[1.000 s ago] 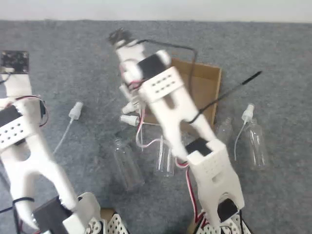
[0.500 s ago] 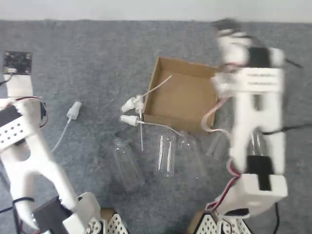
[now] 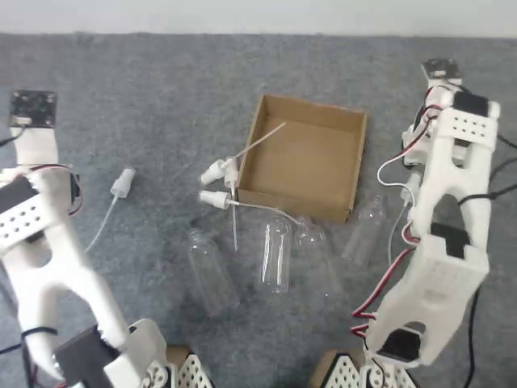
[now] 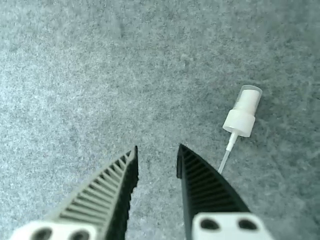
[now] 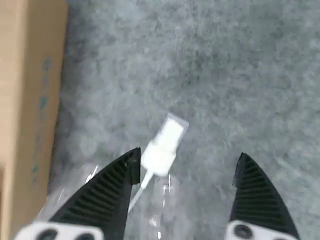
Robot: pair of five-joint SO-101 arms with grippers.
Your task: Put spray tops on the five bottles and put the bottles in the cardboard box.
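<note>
The cardboard box [image 3: 307,158] sits open at the table's middle, with nothing but a thin tube end inside. Three clear bottles [image 3: 208,269], [image 3: 275,252], [image 3: 317,250] lie in front of it and another [image 3: 362,229] off its right corner. Three spray tops [image 3: 216,172], [image 3: 214,199] lie against its left wall. My right gripper [image 5: 187,152] is open wide above a spray top [image 5: 162,142] lying at the neck of a bottle [image 5: 155,215], beside the box [image 5: 30,100]. My left gripper [image 4: 157,147] is open over bare carpet, close to another spray top [image 4: 242,116].
Grey carpet [image 3: 145,89] covers the whole table. The right arm [image 3: 456,162] stands tall along the right side and hides much of the bottle under it. The left arm [image 3: 40,234] fills the left front. The lone spray top [image 3: 123,183] lies left of the box.
The right arm has swung from over the box's left side across to the far right, uncovering the box and bottles. The left arm has stayed put.
</note>
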